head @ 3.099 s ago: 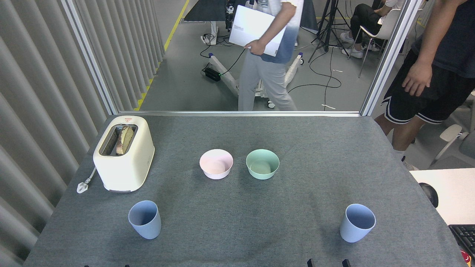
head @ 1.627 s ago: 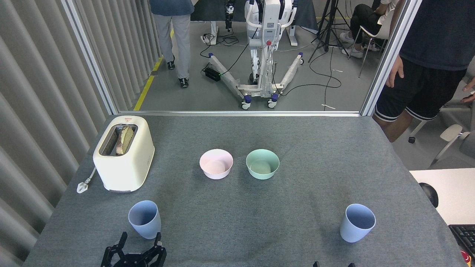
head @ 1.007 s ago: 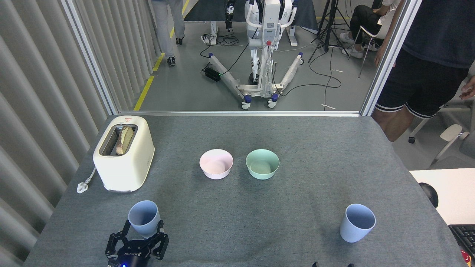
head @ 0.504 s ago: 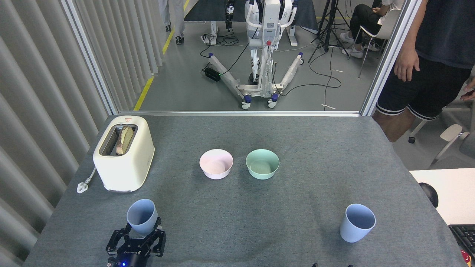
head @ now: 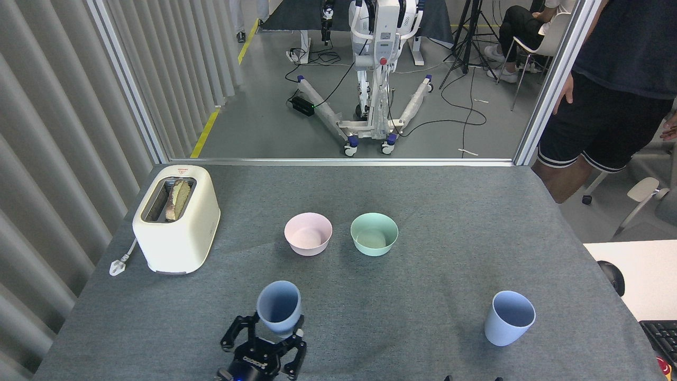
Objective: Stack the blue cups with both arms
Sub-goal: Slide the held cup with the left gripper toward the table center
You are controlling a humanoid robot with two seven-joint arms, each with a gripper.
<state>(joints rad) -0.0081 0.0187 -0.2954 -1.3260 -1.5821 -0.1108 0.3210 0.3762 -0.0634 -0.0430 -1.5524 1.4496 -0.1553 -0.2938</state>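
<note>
The left gripper [head: 278, 334] pinches one pale blue cup [head: 278, 308] near the table's [head: 455, 211] near edge, left of centre, mouth up, long axis roughly vertical. The second blue cup [head: 509, 318] stands upright at near right. Both are matte, tapered tumblers. The right gripper [head: 470, 378] barely shows; its state is unclear.

toaster [head: 177, 219] far left on the counter [head: 476, 211], two bowls [head: 308, 234] side by side mid-counter, one cup [head: 279, 308] front centre-left in the left end effector [head: 276, 334], other cup [head: 509, 318] front right
</note>
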